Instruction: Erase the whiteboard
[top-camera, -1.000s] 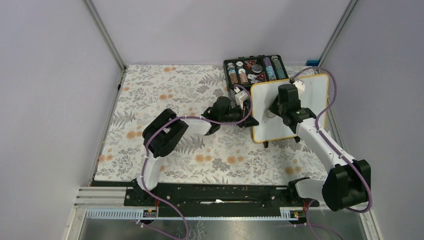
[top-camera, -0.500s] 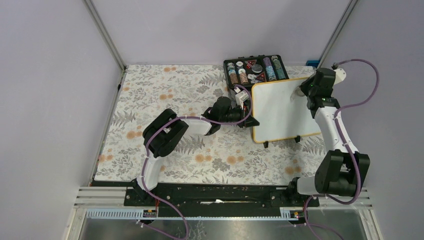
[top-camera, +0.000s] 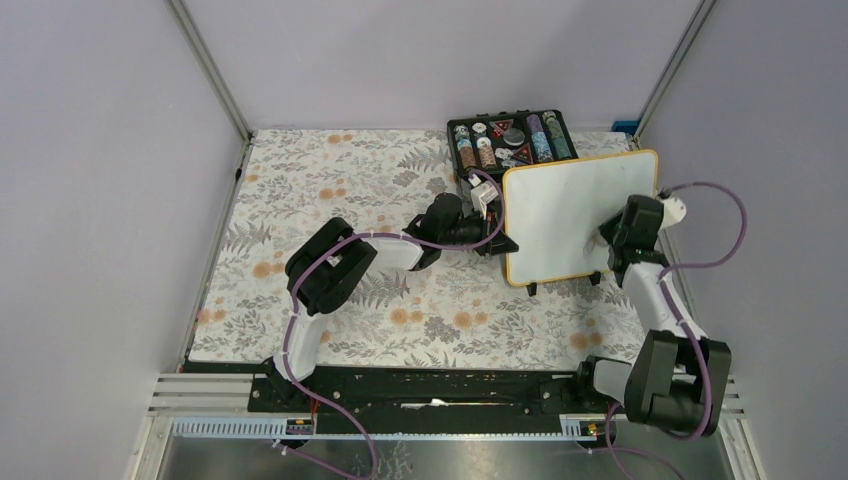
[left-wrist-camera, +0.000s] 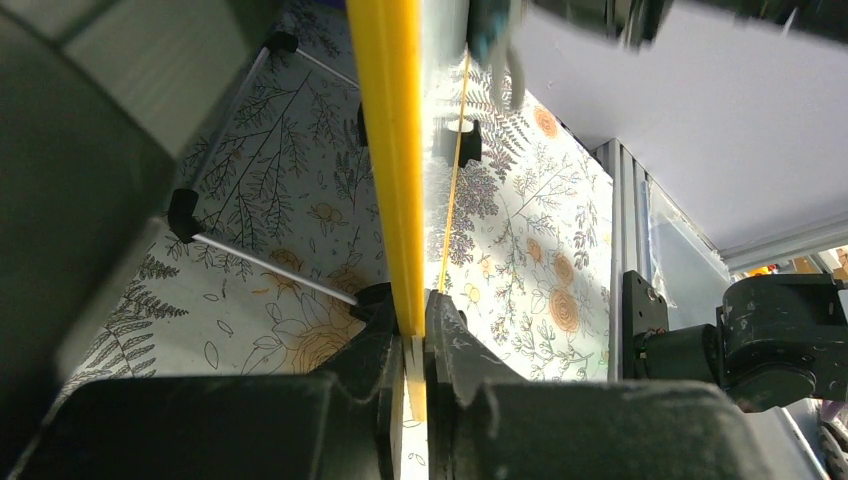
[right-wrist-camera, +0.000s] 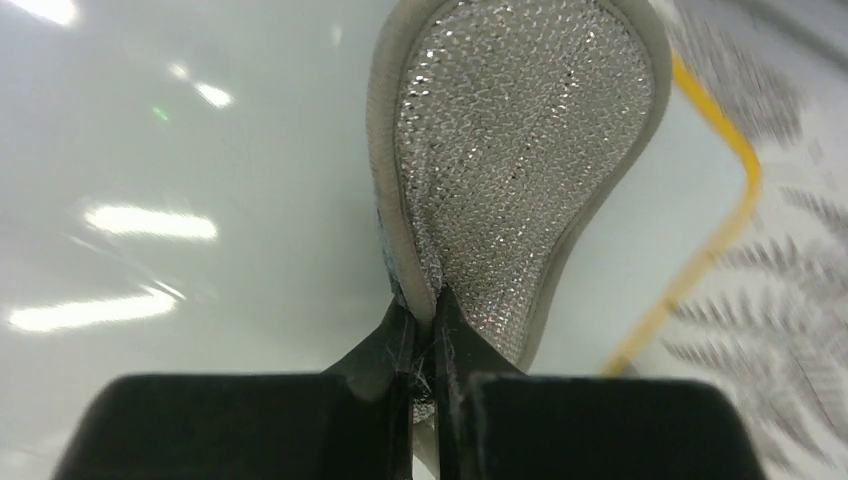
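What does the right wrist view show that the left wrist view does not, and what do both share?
Right wrist only: a silver mesh pad pinched in the shut right gripper, over the white face of the whiteboard. Left wrist only: the left gripper shut on the board's edge, and its black feet. Both: the yellow frame and the floral table cover.

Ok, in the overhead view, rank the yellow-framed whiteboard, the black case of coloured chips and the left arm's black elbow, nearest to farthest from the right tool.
1. Yellow-framed whiteboard: directly beneath the right tool, whose silver mesh pad lies on its right part.
2. Black case of coloured chips: behind the board, to the back left.
3. Left arm's black elbow: far left, mid-table.
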